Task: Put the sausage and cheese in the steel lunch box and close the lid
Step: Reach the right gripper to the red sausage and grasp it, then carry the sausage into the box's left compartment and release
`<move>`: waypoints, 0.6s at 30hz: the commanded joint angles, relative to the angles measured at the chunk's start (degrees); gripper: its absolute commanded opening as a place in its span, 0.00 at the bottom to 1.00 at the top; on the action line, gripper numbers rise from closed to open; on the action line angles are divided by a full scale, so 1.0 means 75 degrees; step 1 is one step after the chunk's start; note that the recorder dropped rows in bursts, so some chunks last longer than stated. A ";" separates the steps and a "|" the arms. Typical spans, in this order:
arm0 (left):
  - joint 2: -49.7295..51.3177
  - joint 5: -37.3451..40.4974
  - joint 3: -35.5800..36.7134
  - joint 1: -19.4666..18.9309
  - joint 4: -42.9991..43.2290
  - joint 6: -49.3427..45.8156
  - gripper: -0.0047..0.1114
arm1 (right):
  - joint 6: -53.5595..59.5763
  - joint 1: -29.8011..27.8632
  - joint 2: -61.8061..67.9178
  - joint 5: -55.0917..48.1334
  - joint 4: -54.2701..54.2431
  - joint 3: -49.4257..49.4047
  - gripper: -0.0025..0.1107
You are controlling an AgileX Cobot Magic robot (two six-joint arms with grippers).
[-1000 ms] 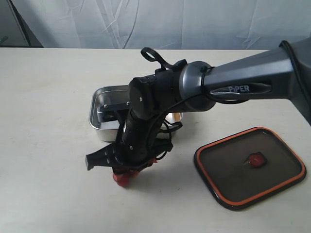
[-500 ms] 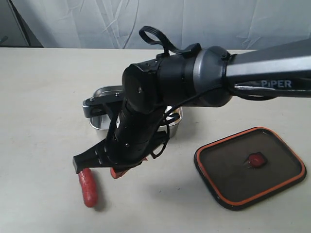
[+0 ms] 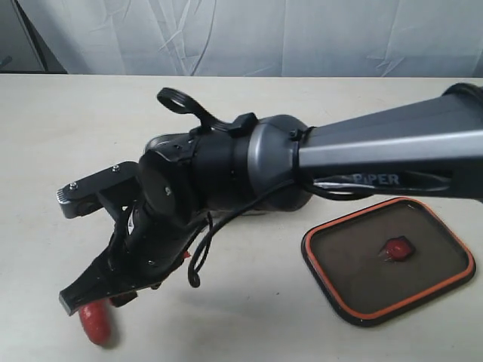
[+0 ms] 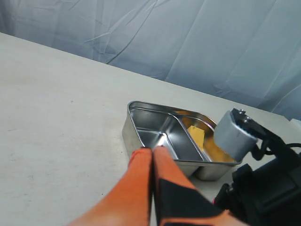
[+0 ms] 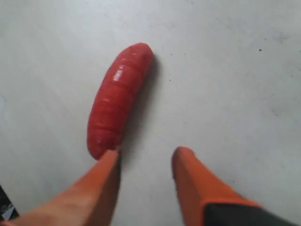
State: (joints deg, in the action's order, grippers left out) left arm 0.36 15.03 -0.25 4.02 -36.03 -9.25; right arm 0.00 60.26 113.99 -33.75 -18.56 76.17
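Note:
The red ridged sausage lies on the table, at the front left in the exterior view. My right gripper is open just above the table, with the sausage off to one side and neither fingertip touching it. In the exterior view that gripper reaches far across to the left. The steel lunch box holds the yellow cheese in one compartment; the other is empty. My left gripper is shut well away from the box, holding nothing. The dark lid lies flat at the right.
The right arm's thick black and grey body hides nearly all of the lunch box in the exterior view. Part of that arm hangs beside the box in the left wrist view. A pale cloth backdrop closes the far side.
The right arm has swung left and toward the front. The sausage has shifted left and forward across the table, with the open gripper following it. The lid has not moved.

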 commanded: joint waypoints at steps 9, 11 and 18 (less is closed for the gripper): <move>-0.0048 -0.0024 0.0034 0.0019 0.0028 -0.0021 0.04 | 0.0000 0.0613 0.0891 -0.0193 -0.0326 0.1104 0.59; -0.0048 -0.0024 0.0034 0.0019 0.0028 -0.0021 0.04 | 0.0000 0.0755 0.1049 -0.0229 -0.0308 0.1323 0.59; -0.0048 -0.0024 0.0034 0.0019 0.0028 -0.0021 0.04 | -0.1489 0.0821 0.1543 -0.0999 0.1326 0.1904 0.59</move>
State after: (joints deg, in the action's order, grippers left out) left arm 0.36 14.92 -0.22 4.02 -35.87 -9.25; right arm -5.93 66.40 124.71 -38.59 -14.78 89.22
